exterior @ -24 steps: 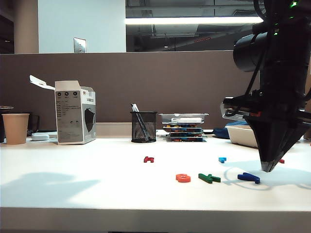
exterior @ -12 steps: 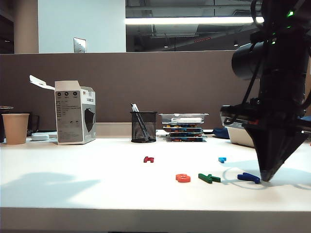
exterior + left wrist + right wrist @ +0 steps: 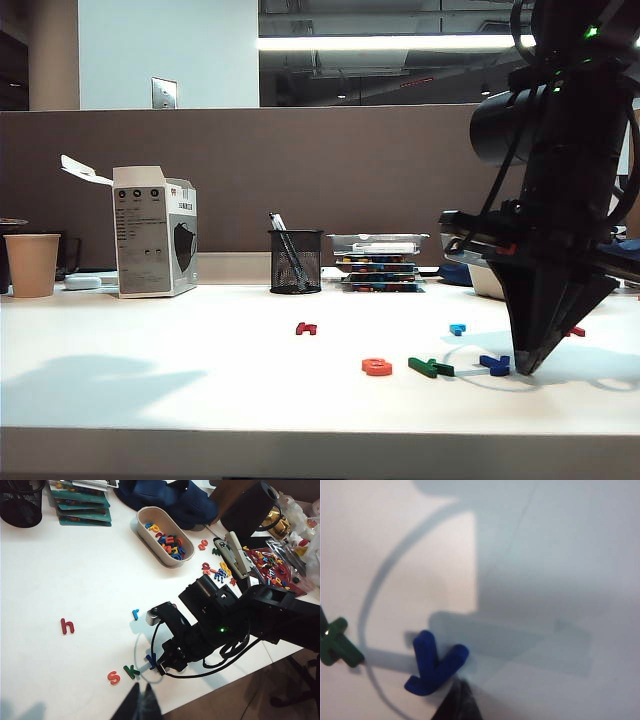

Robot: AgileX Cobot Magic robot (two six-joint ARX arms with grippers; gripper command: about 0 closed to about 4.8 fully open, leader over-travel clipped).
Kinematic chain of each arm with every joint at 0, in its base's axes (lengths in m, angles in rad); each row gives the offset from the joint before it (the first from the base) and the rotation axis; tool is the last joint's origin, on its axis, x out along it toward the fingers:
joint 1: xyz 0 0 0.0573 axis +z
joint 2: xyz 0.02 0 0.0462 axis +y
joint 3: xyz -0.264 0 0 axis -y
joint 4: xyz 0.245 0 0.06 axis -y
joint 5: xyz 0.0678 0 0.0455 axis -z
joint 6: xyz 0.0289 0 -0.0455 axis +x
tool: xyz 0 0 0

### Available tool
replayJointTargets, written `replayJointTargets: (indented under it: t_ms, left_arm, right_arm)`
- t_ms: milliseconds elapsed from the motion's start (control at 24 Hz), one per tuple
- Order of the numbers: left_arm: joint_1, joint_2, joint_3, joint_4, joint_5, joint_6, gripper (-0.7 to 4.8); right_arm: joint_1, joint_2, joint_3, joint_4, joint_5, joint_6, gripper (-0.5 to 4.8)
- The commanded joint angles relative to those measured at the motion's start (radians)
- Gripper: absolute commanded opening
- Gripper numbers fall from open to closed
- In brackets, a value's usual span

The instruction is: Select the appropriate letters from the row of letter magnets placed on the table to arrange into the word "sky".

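Note:
Three letter magnets lie in a line near the table's [image 3: 150,400] front: an orange-red s [image 3: 377,366], a dark green k [image 3: 430,367] and a dark blue y [image 3: 494,364]. The left wrist view shows the same s [image 3: 114,677], k [image 3: 131,671] and y [image 3: 151,660]. My right gripper [image 3: 525,368] points down, shut, empty, its tip against the y's right side. In the right wrist view the y [image 3: 436,667] touches that gripper [image 3: 457,702], with the k [image 3: 337,642] a short gap away. My left gripper [image 3: 142,705] hangs shut high over the front edge.
Behind the line lie a dark red h [image 3: 306,328], a light blue r [image 3: 457,328] and a red magnet [image 3: 575,331]. A mesh pen cup [image 3: 296,260], white box [image 3: 155,232], paper cup [image 3: 32,264] and stacked cases [image 3: 378,262] stand at the back. An oval tray [image 3: 150,545] holds several letters.
My right gripper has moved left along the table and pushed the dark blue y left, closer to the green k. The y has turned. The left arm has kept still.

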Motion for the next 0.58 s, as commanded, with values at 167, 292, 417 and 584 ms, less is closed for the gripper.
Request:
replayJointTargets:
  t_ms: [167, 292, 417, 584]
  left_arm:
    - [0.002, -0.003, 0.004, 0.009, -0.003, 0.001, -0.05]
    - [0.002, -0.003, 0.004, 0.009, -0.003, 0.001, -0.05]
    - [0.002, -0.003, 0.004, 0.009, -0.003, 0.001, -0.05]
    - [0.002, -0.003, 0.004, 0.009, -0.003, 0.001, -0.05]
  right_arm:
    - [-0.003, -0.002, 0.002, -0.025, 0.1, 0.001, -0.09]
    - [-0.01, -0.002, 0.002, -0.037, 0.152, -0.005, -0.09]
    - [-0.03, -0.003, 0.003, -0.037, 0.18, -0.007, -0.09]
    - [-0.074, -0.05, 0.009, 0.013, 0.184, -0.012, -0.09]
